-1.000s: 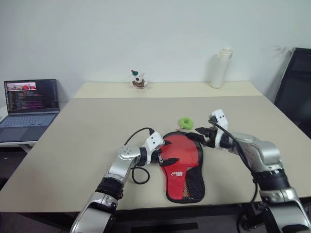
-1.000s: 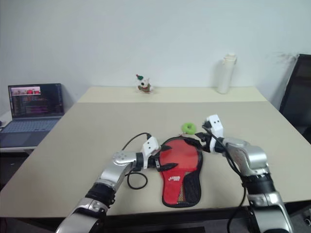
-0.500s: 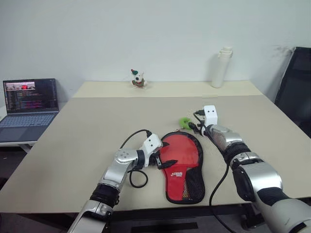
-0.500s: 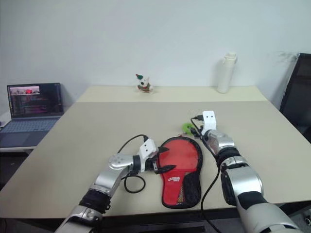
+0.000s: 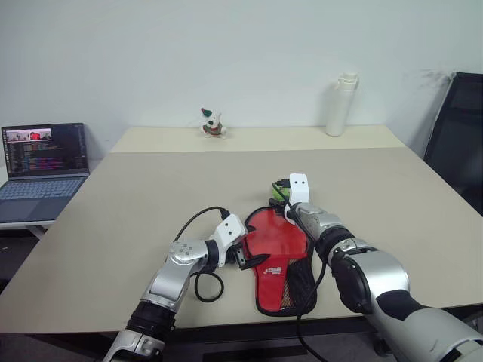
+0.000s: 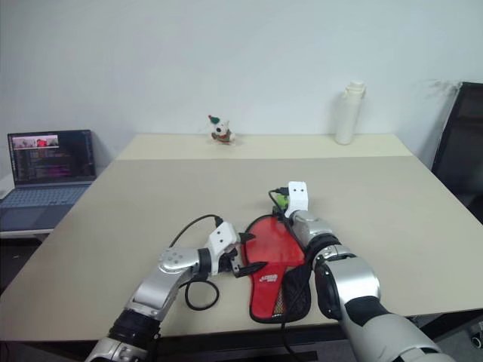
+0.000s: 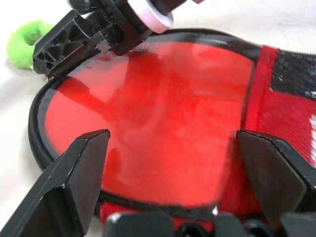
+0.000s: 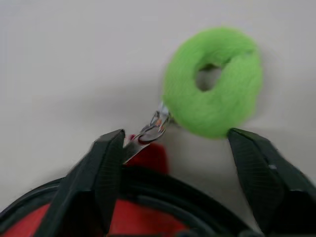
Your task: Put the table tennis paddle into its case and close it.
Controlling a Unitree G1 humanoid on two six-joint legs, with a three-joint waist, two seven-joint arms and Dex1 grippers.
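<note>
On the table (image 5: pixel 113 226), the red case (image 5: pixel 281 260) lies flat. The left tool (image 5: pixel 245 254), spread wide, holds nothing at its near-left edge. The right tool (image 8: pixel 170 143), jaws parted and empty, frames the zipper pull (image 8: pixel 148 134) beside the green ring (image 8: pixel 215 81). Closing step; next it must pinch the pull.

Your two head views look forward and down from above the near edge of the bench (image 5: pixel 151 173), both taking in the whole top out to the far wall. Your left wrist view sits very close over the case (image 7: pixel 163 118), looking across it towards the right tool (image 7: pixel 74 42). Your right wrist view looks down close on the green ring (image 8: pixel 215 81) at the case's rim, which the head views also show.
</note>
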